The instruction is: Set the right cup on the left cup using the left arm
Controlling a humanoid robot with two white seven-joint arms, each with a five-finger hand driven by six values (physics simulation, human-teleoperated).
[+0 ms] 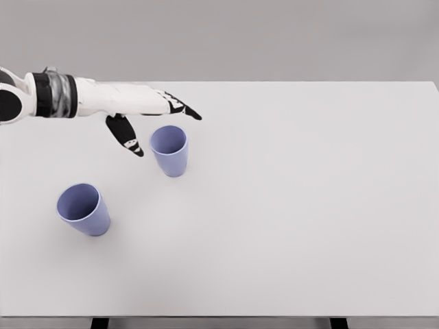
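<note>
Two lavender-blue cups stand upright on the white table. The right cup is near the table's middle-left; the left cup stands closer to the front left. My left hand reaches in from the upper left and hovers just behind and to the left of the right cup. Its fingers are spread, the thumb points down beside the cup's rim, and it holds nothing. The right arm does not show.
The table's far edge runs just behind the hand, and its front edge lies near the bottom of the view. A plain grey wall is behind.
</note>
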